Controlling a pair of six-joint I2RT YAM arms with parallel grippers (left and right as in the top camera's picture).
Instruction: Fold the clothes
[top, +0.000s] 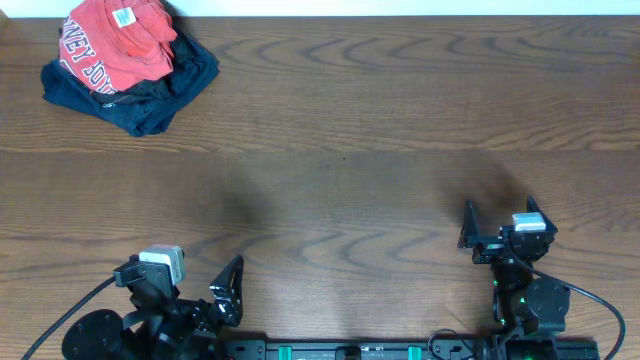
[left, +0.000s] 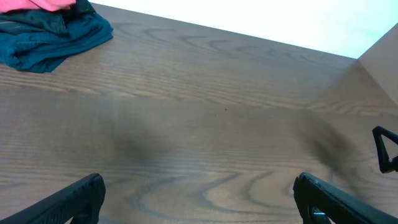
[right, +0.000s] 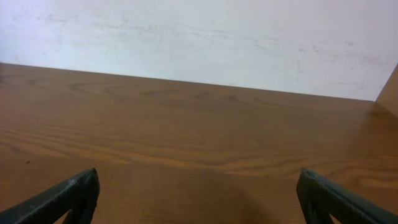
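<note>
Two garments in one heap at the 10 o'clock corner of the table (top: 340, 150), well apart from both arms. On top, the coral-red T-shirt (top: 120, 45), crumpled and not folded, with white block letters along its left side and a small white neck tag near its upper edge. Under it and touching it, a dark navy garment (top: 150, 100), also crumpled, spreading out toward 4 o'clock of the heap. Soft cloth in both, with many irregular folds and rounded edges.

Between heap and arms, only the wood surface. Brown wood grain, smooth, with long wavy lines and a slight shine. A soft dark shadow (top: 500, 185) around 4 o'clock.

At 7 o'clock, close to the near edge, the left gripper (top: 180, 283), jaws spread wide, empty, touching no cloth. At 5 o'clock, the right gripper (top: 500, 228), likewise spread wide and empty. Black, angular, hard-looking fingers (left: 81, 196) on each. A small light grey camera block (top: 162, 258) on each wrist.

In the left wrist view, the heap at 10 o'clock, with only a pink strip of the shirt at the top edge. In the right wrist view, only tabletop and a plain white wall (right: 199, 37) at 12 o'clock.
</note>
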